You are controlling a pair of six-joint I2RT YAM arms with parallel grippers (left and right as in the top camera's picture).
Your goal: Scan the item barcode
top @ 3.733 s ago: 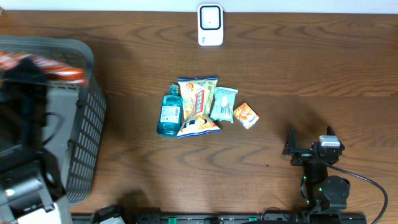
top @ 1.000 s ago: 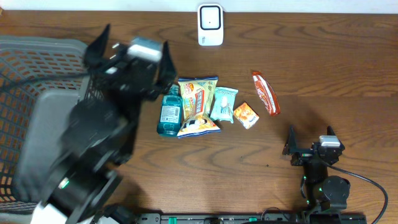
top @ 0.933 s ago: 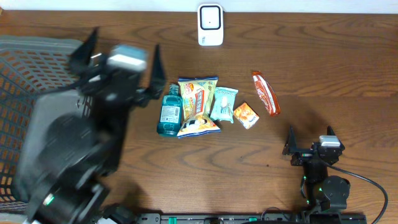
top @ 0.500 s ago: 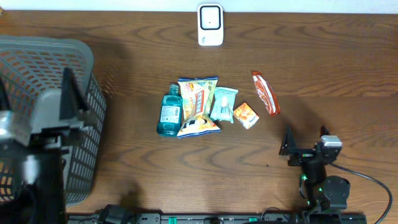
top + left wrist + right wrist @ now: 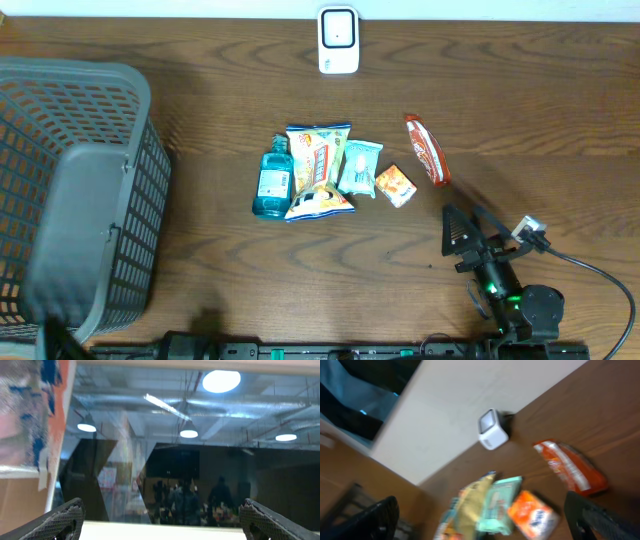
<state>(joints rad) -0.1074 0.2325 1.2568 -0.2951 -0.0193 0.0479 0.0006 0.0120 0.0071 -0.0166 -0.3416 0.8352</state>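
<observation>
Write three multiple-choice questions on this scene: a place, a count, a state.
1. Where is the white scanner? A) at the far table edge B) mid-table C) at the near edge
2. How many products lie on the table? A) two B) five C) nine
3. The right gripper is: A) open, empty B) shut, empty C) shut on a product

1 A: beyond the products, at the far edge.
2 B: bottle, chip bag, teal packet, orange box, red wrapper.
3 A: jaws stand apart, nothing between.
</observation>
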